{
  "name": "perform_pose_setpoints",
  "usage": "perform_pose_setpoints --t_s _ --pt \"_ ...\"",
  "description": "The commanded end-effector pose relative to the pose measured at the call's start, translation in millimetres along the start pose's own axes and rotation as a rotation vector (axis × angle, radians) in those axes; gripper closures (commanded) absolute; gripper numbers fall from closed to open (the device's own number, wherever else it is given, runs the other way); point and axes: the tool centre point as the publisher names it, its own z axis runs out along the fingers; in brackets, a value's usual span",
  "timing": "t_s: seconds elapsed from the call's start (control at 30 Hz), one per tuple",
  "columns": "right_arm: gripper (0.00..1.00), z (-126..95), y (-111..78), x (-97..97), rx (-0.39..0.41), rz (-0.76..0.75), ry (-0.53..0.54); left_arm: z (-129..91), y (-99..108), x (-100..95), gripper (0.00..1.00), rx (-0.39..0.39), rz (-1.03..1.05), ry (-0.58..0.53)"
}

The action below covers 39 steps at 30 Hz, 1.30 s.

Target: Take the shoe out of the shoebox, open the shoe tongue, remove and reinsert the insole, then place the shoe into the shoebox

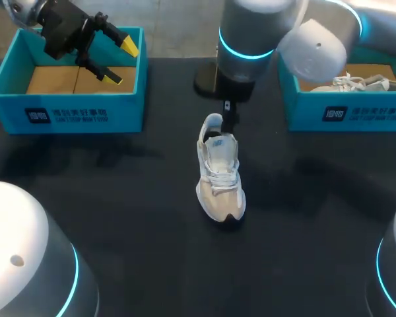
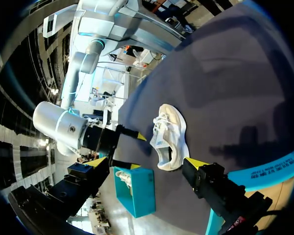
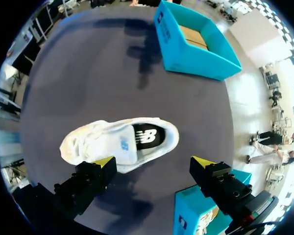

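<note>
dark table (image 1: 119, 198) bears the shoe (image 1: 219, 178); left jaws spread, right jaws spread above it.

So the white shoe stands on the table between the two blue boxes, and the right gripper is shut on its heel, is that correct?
Not quite: the right gripper is open, not shut on the heel. The right wrist view shows its tips wide apart, one clear of the white shoe. The rest is right.
</note>
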Motion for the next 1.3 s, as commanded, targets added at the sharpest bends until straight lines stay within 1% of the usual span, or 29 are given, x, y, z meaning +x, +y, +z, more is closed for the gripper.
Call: perform_pose_setpoints --t_s 0.03,0.2,0.27,0.3,0.37,0.43,0.53,0.7,0.87,0.97,1.0,1.07,1.1,1.17,1.2,1.23,1.27,1.3 --pt "0.00 18 9.0 -16.9 -0.004 -0.037 0.044 0 0 -0.4 0.00 -0.001 0.001 0.004" --pt "0.00 34 17.2 -27.7 -0.020 -0.081 0.060 0 0 -0.4 0.00 -0.001 0.001 0.004" --pt "0.00 42 20.2 -31.4 -0.014 -0.088 0.060 0 0 -0.4 0.00 -0.001 0.001 0.004" --pt "0.00 45 22.3 -33.1 -0.027 -0.092 0.065 0 0 -0.4 0.00 -0.001 0.001 0.004" --pt "0.00 53 25.5 -36.6 -0.021 -0.104 0.064 0 0 -0.4 0.00 -0.001 0.001 0.004" --pt "0.00 61 28.7 -39.0 -0.034 -0.108 0.070 0 0 -0.4 0.00 -0.001 0.001 0.004" --pt "0.00 71 32.8 -40.9 -0.027 -0.136 0.082 0 0 -0.4 0.00 -0.001 0.001 0.004" --pt "0.00 89 29.5 -39.1 -0.022 -0.137 0.109 0 0 -0.4 0.00 -0.001 0.001 0.004" --pt "0.00 100 27.5 -37.2 -0.013 -0.143 0.129 0 0 -0.4 0.00 -0.001 0.001 0.004" --pt "0.07 107 27.0 -37.3 0.002 -0.145 0.138 0 0 -0.4 0.00 -0.001 0.001 0.004" --pt "0.11 110 27.1 -37.3 0.006 -0.147 0.142 0 0 -0.4 0.00 -0.001 0.001 0.004" --pt "0.16 114 26.9 -37.5 0.023 -0.151 0.143 0 0 -0.4 0.00 -0.001 0.001 0.004" --pt "0.22 116 26.4 -37.6 0.027 -0.150 0.144 0 0 -0.4 0.00 -0.001 0.001 0.004" --pt "0.27 119 25.6 -37.5 0.028 -0.146 0.147 0 0 -0.4 0.00 -0.001 0.001 0.004" --pt "0.33 121 25.4 -37.1 0.030 -0.145 0.149 0 0 -0.4 0.00 -0.001 0.001 0.004" --pt "0.35 122 25.2 -36.9 0.032 -0.143 0.152 0 0 -0.4 0.00 -0.001 0.001 0.004" --pt "0.41 123 25.2 -36.6 0.033 -0.142 0.154 0 0 -0.4 0.00 -0.001 0.001 0.004" --pt "0.44 124 25.3 -36.3 0.035 -0.142 0.156 0 0 -0.4 0.00 -0.001 0.001 0.004"
